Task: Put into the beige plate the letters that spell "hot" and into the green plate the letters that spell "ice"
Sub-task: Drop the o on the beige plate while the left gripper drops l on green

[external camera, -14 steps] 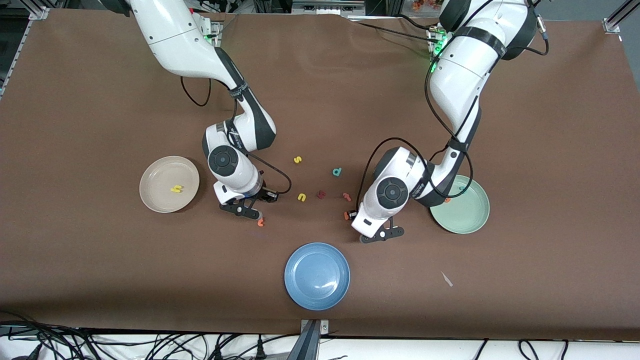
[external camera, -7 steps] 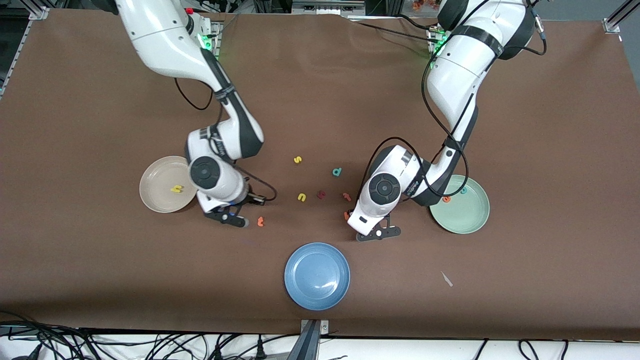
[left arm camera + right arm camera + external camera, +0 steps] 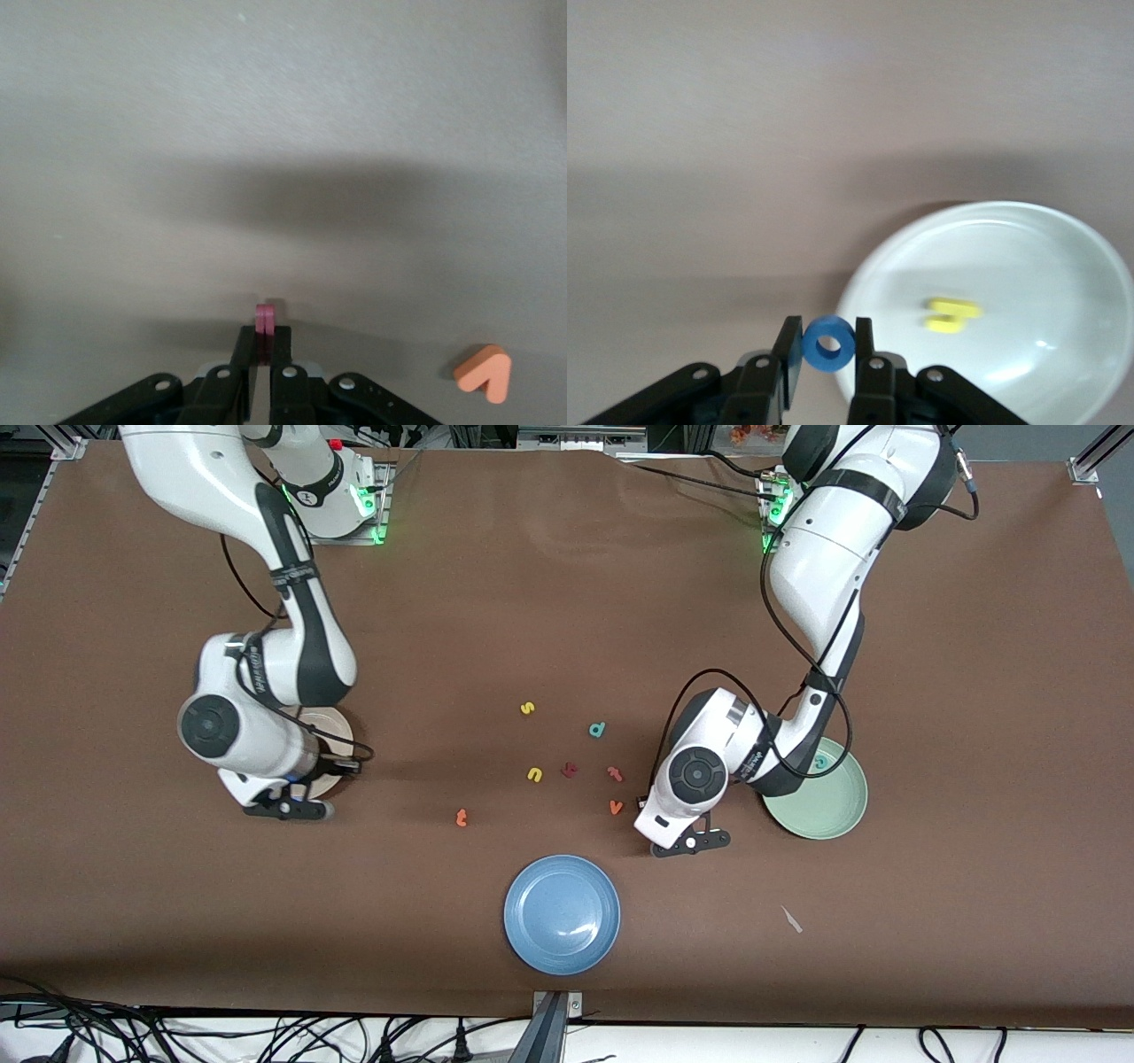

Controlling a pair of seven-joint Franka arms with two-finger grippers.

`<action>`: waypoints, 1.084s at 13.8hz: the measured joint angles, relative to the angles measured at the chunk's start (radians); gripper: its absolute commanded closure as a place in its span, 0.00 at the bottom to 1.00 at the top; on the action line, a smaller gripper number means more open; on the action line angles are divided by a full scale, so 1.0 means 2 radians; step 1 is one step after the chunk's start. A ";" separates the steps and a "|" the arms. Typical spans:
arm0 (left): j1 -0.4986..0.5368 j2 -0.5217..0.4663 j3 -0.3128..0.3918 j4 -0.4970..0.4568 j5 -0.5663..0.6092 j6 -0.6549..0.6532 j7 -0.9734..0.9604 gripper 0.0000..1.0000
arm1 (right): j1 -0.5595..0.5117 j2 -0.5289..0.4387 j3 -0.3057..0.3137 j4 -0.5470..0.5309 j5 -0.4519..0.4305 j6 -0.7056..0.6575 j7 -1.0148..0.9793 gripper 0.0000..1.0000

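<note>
The right gripper [image 3: 828, 347] clamps the blue "o" [image 3: 829, 343], with the beige plate [image 3: 1090, 372] just ahead of its jaws. The left gripper [image 3: 264, 347] pinches the dark red "i" [image 3: 265, 319]; the green plate [image 3: 842, 815] lies beside it.

A blue plate [image 3: 562, 914] sits on the brown table cover [image 3: 567, 584], nearest the front camera. Farther from the camera lie loose foam letters: an orange "v" [image 3: 617, 807], a pinkish-red "t" [image 3: 614, 773], a dark red letter [image 3: 570, 770], a yellow "u" [image 3: 534, 774], then a teal "d" [image 3: 598, 730] and, farthest, a yellow "s" [image 3: 527, 708]. A small white scrap [image 3: 791, 919] lies well apart from them, toward the left arm's end.
</note>
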 measured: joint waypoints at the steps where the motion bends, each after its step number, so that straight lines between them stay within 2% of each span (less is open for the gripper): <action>1: 0.005 -0.005 0.000 0.000 0.000 -0.014 0.010 1.00 | 0.000 -0.017 -0.011 -0.039 0.000 0.024 -0.026 0.91; 2: 0.010 -0.010 0.001 0.000 0.000 -0.035 0.025 1.00 | 0.000 -0.033 -0.018 -0.074 0.000 0.045 -0.048 0.91; 3: 0.017 -0.014 0.001 0.000 0.001 -0.057 0.050 1.00 | 0.000 -0.045 -0.025 -0.101 0.000 0.059 -0.069 0.84; 4: 0.027 -0.018 0.002 0.000 0.001 -0.078 0.084 1.00 | 0.000 -0.054 -0.033 -0.122 0.002 0.066 -0.088 0.17; 5: 0.039 -0.021 0.002 0.000 0.001 -0.096 0.122 1.00 | 0.000 -0.060 -0.040 -0.135 0.011 0.069 -0.101 0.00; 7: 0.065 -0.025 0.003 0.000 0.001 -0.121 0.187 1.00 | 0.000 -0.063 -0.048 -0.143 0.062 0.071 -0.118 0.00; 9: 0.084 -0.030 0.003 0.000 0.001 -0.139 0.225 1.00 | 0.006 -0.063 -0.043 -0.128 0.088 0.070 -0.113 0.00; 12: 0.095 -0.036 0.004 0.000 0.002 -0.158 0.265 1.00 | 0.030 -0.052 -0.024 -0.075 0.090 0.046 -0.034 0.00; 15: 0.117 -0.036 0.006 -0.005 0.014 -0.161 0.317 1.00 | 0.070 -0.006 -0.011 -0.009 0.091 0.043 0.058 0.00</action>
